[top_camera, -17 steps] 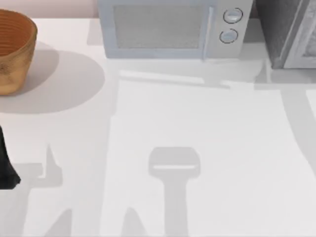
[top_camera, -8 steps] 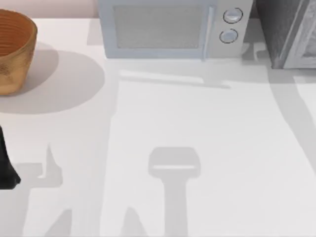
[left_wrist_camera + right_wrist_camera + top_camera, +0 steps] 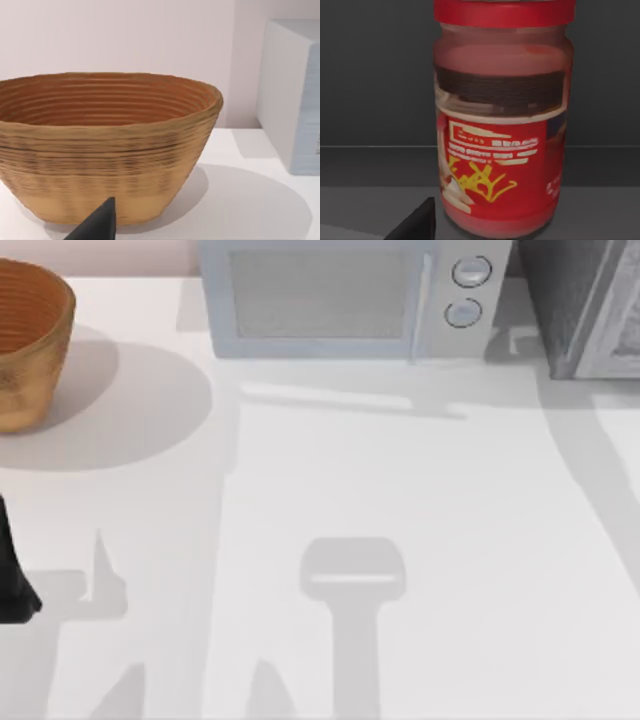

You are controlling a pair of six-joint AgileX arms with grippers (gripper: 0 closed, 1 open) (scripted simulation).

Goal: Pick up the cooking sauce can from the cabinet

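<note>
The white desk (image 3: 420, 540) is bright and bare in the middle, with long grey shadows lying across it.

The right wrist view looks into a dark grey space, most likely the inside of the cabinet (image 3: 560, 300), which stands at the back right corner of the desk. One dark fingertip of the right gripper (image 3: 415, 222) pokes up low in that view. It sits just in front of the cooking sauce can (image 3: 502, 120) and does not touch it. Whether this gripper is spread wide or pressed together cannot be told, and it holds nothing that can be seen.

The cooking sauce can stands upright on the dark shelf floor. It has a red lid, a see-through upper part with dark sauce inside, and a red label with yellow writing. It looks hard and stiff, so it should not squash. Its round, smooth side may be slippery, and it is probably a bit heavy because it looks full. If it is glass, it could break in a fall. The best place to hold it is likely the middle of the body, on the label, with one finger on each side.

The left gripper (image 3: 97, 227) is parked near the left edge of the desk, facing the woven brown basket (image 3: 107, 145). Its opening cannot be told either. A light blue-grey microwave (image 3: 350, 295) stands at the back, between the basket and the cabinet.
</note>
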